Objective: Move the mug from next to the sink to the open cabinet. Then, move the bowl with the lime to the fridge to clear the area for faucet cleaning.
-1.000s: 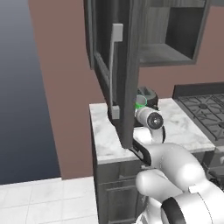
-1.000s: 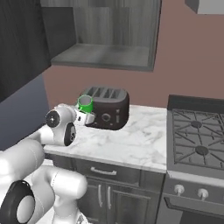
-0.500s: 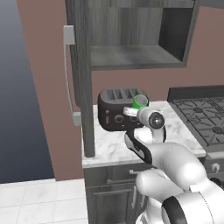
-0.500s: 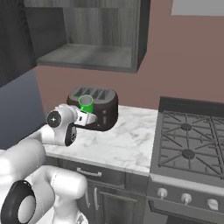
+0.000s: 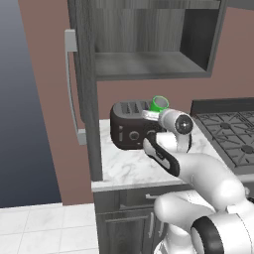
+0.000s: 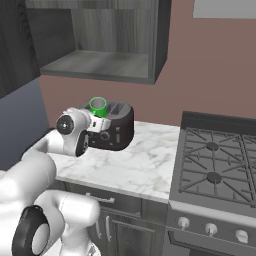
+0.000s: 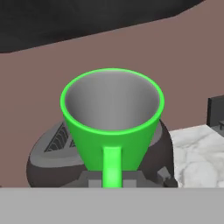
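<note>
My gripper [image 7: 112,180] is shut on the bright green mug [image 7: 111,118], gripping it at the handle with the mug upright and empty. The mug [image 5: 159,103] hangs just above a black toaster [image 5: 130,130], below the shelf of the open dark wood cabinet [image 5: 149,64]. The cabinet door with its long silver bar handle [image 5: 72,89] stands open to the left. From the right side, the mug [image 6: 98,106] sits under the cabinet shelf [image 6: 100,62]. The sink, bowl, lime, fridge and faucet are out of view.
The toaster [image 6: 116,127] stands on a white marble counter [image 6: 135,167] against a brown wall. A gas stove [image 6: 220,165] with black grates adjoins the counter on the right. The open cabinet door edge [image 5: 92,124] reaches down to counter height at the left.
The whole picture has shifted, so the base moved: cabinet, toaster and stove slid across both views. The mug stays held in my gripper, still above the toaster.
</note>
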You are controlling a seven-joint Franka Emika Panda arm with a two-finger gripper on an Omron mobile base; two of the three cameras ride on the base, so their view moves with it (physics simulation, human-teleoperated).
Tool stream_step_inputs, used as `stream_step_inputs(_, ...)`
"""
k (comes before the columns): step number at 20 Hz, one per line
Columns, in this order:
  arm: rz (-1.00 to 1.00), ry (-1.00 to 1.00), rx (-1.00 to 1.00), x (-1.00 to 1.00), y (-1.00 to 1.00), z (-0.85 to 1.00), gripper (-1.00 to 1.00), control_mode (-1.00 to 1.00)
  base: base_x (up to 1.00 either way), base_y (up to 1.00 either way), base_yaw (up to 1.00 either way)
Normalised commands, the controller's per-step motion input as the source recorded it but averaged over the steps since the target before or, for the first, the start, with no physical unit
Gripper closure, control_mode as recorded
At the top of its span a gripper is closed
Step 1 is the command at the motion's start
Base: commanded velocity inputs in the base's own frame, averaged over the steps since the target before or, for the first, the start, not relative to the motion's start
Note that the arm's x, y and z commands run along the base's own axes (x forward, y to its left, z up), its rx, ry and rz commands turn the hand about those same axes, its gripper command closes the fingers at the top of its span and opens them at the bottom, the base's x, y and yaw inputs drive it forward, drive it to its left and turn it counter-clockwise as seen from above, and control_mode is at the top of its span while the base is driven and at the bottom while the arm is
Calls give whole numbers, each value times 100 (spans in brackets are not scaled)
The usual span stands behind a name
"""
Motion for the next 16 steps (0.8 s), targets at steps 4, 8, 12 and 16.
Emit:
stream_step_inputs(4,10,0,0,-50,-21,100,100,-100,0,0,0)
stream_step_inputs(8,7,0,-3,-64,-19,100,100,-100,0,0,0)
stream_step_inputs(12,1,0,-9,-33,-1,100,100,-100,0,0,0)
stream_step_inputs(16,0,-12,-18,-21,0,82,100,-100,0,0,0)
